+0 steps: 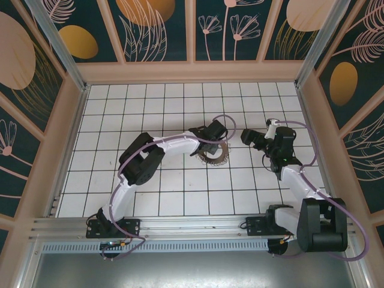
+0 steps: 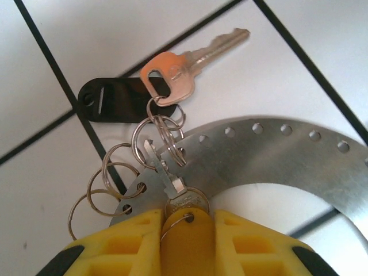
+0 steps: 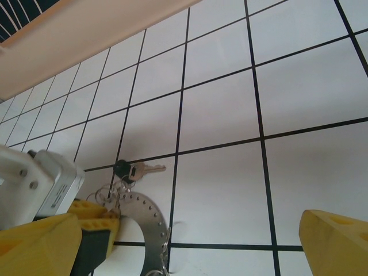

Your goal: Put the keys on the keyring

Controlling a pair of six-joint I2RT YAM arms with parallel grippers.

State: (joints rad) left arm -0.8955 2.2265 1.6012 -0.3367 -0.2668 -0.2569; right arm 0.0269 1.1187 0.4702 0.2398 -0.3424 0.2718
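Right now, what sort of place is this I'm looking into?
Probably a robot test booth, not a home: left arm and right arm bolted to a metal rail, a white gridded table, flower-patterned panels walling it in.

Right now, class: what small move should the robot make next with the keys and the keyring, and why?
Probably bring the open right gripper across to steady the keyring. The left gripper pinches a key's yellow tag at the ring's rim, while the perforated ring itself lies flat on the tiles with nothing holding it, so it would likely slide during threading.
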